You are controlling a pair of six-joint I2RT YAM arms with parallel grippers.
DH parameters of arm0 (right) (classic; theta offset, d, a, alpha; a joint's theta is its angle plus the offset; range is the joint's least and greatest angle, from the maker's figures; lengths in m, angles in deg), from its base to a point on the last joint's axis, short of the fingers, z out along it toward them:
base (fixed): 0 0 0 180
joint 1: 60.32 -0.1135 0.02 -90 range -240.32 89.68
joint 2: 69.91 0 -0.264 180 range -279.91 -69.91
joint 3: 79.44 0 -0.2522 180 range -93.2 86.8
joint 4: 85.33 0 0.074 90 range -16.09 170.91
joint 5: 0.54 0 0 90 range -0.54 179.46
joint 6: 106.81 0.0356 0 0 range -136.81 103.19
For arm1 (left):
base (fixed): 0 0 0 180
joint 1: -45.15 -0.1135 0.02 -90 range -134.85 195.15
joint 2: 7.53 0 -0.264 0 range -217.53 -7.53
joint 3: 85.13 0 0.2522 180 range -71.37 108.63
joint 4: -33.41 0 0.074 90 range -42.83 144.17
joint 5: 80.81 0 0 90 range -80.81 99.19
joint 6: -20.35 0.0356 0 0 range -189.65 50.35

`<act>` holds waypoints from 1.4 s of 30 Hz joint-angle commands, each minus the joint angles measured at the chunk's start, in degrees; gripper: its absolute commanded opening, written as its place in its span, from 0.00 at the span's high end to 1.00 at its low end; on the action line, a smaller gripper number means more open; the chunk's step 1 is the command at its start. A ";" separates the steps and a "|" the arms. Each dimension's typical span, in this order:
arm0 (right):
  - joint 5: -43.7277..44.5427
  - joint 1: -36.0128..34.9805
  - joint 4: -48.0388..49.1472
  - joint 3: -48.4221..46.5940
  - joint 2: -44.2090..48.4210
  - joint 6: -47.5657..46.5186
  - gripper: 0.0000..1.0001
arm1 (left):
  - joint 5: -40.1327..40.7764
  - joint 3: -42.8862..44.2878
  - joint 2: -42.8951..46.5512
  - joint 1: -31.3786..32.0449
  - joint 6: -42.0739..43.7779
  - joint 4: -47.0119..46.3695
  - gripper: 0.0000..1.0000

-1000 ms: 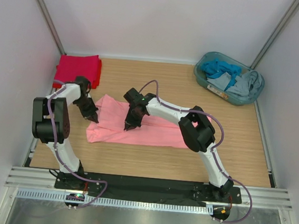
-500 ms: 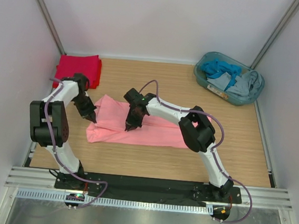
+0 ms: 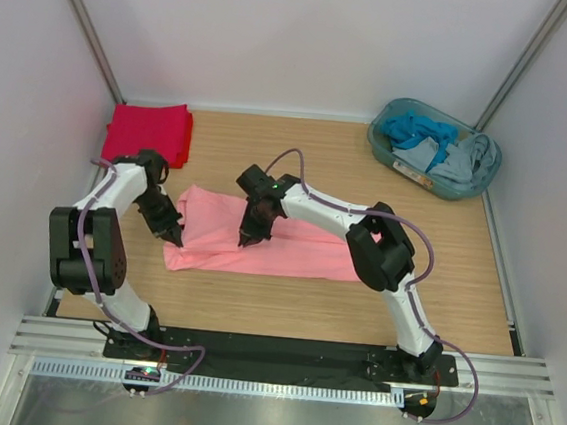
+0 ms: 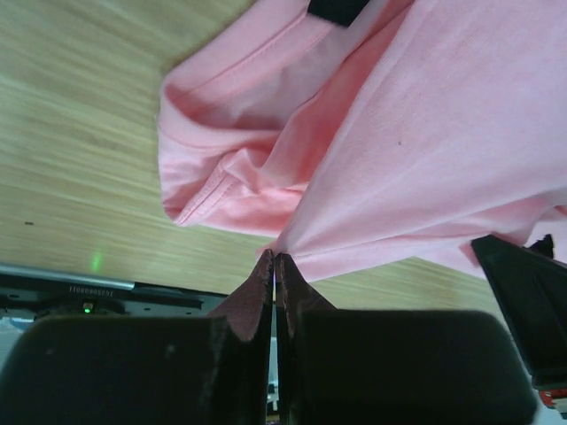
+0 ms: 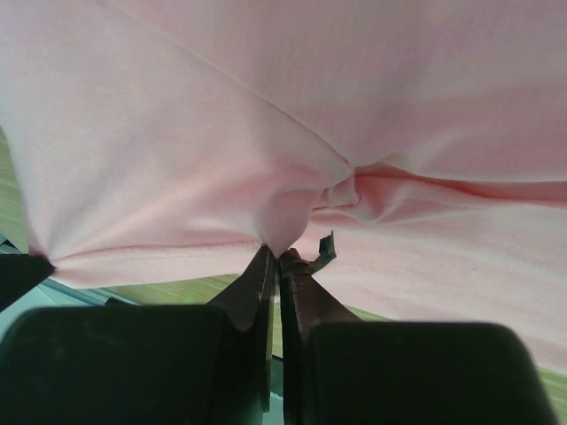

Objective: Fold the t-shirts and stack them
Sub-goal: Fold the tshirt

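The salmon-pink t-shirt lies folded lengthwise across the table's middle. My left gripper is shut on its left edge; the left wrist view shows the cloth pinched at the fingertips, with the dark neck label at the top. My right gripper is shut on a fold of the same shirt near its middle; the right wrist view shows pink cloth bunched at the tips. The bright red t-shirt lies folded at the back left corner.
A teal basket with blue and grey clothes stands at the back right. White walls close in the left, right and back sides. A black rail runs along the table's near edge.
My left gripper has moved toward the near side and slightly left, drawing the shirt's left edge with it. The right gripper has shifted only slightly, still gripping the fold.
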 commanded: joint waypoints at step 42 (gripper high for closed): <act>9.03 23.92 2.57 15.85 12.01 -22.42 0.70 | -5.25 21.93 -26.82 0.85 -5.62 -22.14 0.67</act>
